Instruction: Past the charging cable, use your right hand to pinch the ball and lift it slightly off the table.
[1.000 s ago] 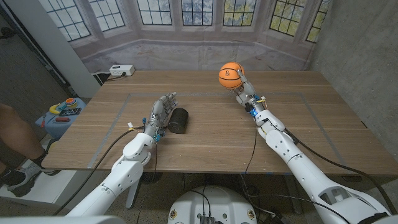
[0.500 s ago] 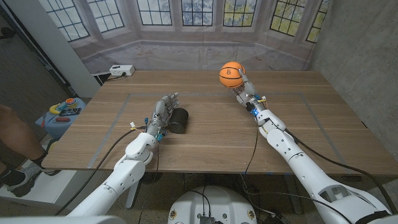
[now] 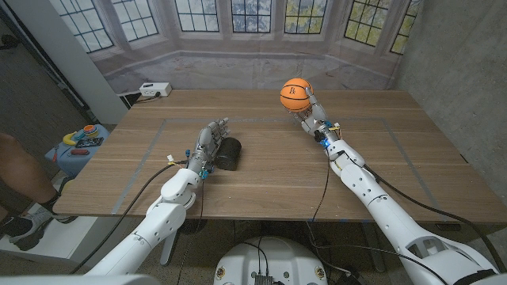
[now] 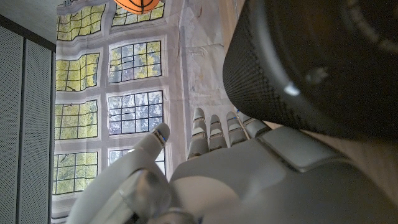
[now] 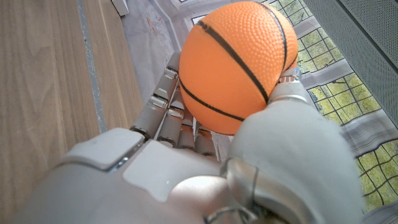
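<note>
Already, step: the pinch looks made and the lift looks done, judging from the ball sitting above the table level.
Ball: orange mini basketball [image 3: 295, 94] with black seams, at about 1 o'clock from table centre, near the far edge; you can see it again at the edge of the left wrist view [image 4: 138, 5].
Right hand: your right hand [image 3: 310, 112] grasps the ball from beneath, thumb on one side and fingers [image 5: 171, 115] on the other, seen close in the right wrist view [image 5: 211, 168].
Left hand: your left hand [image 3: 207, 144] stands at about 9 o'clock from centre, fingers apart, holding nothing, just beside the black cylinder [image 3: 228, 153]; can't tell if it touches it.
Cylinder: dark mesh-covered, lying on its side, close up in the left wrist view [image 4: 311, 62].
Charging cable: can't pick one out on the table top.
Next move: likely just hold steady, keep the pinch firm, don't raise more; smooth round ball could slip out if you relax.
Surface: wooden table [image 3: 261, 182], plank grain, faint taped rectangle outline.
Room: printed backdrop of leaded windows [image 3: 249, 14] at 12 o'clock, white power strip [image 3: 155, 89] at 11 o'clock on the table's far corner, coloured toy [image 3: 79, 138] on a stand and a person's leg [image 3: 16, 170] at 9 o'clock off the table.
</note>
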Controlling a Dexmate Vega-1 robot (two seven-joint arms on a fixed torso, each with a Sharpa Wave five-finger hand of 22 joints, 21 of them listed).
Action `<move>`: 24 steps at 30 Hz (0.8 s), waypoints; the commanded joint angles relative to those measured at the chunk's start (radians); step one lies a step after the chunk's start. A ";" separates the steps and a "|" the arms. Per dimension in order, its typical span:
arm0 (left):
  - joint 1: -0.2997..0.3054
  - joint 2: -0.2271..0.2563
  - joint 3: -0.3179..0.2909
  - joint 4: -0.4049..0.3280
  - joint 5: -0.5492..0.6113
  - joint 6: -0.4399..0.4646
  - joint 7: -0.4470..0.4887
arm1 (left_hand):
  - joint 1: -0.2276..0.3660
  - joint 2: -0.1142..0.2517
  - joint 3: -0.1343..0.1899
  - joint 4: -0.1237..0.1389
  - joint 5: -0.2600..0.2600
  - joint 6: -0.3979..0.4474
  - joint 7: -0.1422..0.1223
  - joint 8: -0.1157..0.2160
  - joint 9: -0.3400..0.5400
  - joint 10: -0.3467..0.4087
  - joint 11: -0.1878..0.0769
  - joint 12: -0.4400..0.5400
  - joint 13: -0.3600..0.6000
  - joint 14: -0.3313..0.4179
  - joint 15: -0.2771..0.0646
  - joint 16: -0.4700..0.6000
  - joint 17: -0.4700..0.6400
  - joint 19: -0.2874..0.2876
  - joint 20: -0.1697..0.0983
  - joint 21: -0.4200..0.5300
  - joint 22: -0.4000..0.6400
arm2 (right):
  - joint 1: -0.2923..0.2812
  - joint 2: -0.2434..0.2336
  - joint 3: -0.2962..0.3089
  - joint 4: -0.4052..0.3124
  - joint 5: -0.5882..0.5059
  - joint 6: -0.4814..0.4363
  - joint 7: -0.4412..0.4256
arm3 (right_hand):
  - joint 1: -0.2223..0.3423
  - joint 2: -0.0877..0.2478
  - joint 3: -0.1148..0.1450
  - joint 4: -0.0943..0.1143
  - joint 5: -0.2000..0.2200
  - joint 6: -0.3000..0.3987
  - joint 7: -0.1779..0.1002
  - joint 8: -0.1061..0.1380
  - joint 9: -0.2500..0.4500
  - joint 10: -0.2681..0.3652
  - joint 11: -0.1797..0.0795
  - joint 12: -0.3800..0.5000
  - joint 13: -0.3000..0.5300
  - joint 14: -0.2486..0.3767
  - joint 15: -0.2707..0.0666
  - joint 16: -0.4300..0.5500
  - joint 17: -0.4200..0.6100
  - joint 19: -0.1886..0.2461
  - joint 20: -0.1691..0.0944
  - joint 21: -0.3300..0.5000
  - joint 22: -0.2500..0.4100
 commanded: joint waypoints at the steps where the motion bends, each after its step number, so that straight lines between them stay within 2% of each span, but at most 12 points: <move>1: -0.010 0.003 -0.004 0.023 -0.014 0.000 -0.024 | 0.011 -0.003 0.000 0.003 0.005 0.003 -0.002 -0.001 0.003 0.005 0.004 -0.001 0.002 0.006 0.006 -0.001 0.002 0.004 0.003 -0.001 0.003 | -0.002 0.019 0.003 0.010 0.021 0.005 0.027 | -0.018 -0.001 -0.005 0.000 0.000 -0.014 0.001 -0.007 0.001 -0.013 0.004 -0.010 0.001 -0.016 0.004 0.001 0.001 0.002 0.012 -0.009 0.005; 10: -0.020 0.001 -0.004 0.041 -0.021 -0.001 -0.038 | 0.012 -0.003 0.000 0.002 0.005 0.002 -0.001 -0.001 0.003 0.004 0.001 -0.001 0.002 0.006 0.006 0.000 0.002 0.003 0.004 -0.001 0.003 | 0.004 0.030 0.005 0.028 0.030 0.006 0.047 | -0.036 -0.002 -0.011 0.002 -0.001 -0.030 0.005 -0.015 0.000 -0.032 0.017 -0.025 0.002 -0.033 0.020 0.002 -0.003 -0.009 0.028 -0.018 0.005; 24: -0.026 0.002 -0.013 0.056 -0.033 -0.003 -0.051 | 0.014 -0.002 -0.001 0.002 0.005 0.002 -0.002 -0.001 0.003 0.005 0.002 -0.001 0.002 0.005 0.007 0.000 0.002 0.003 0.004 -0.001 0.003 | 0.028 0.051 0.003 0.065 0.035 0.003 0.068 | -0.047 -0.002 -0.015 0.002 -0.001 -0.040 0.007 -0.020 0.000 -0.047 0.025 -0.038 0.002 -0.047 0.040 0.002 -0.008 -0.012 0.038 -0.024 0.005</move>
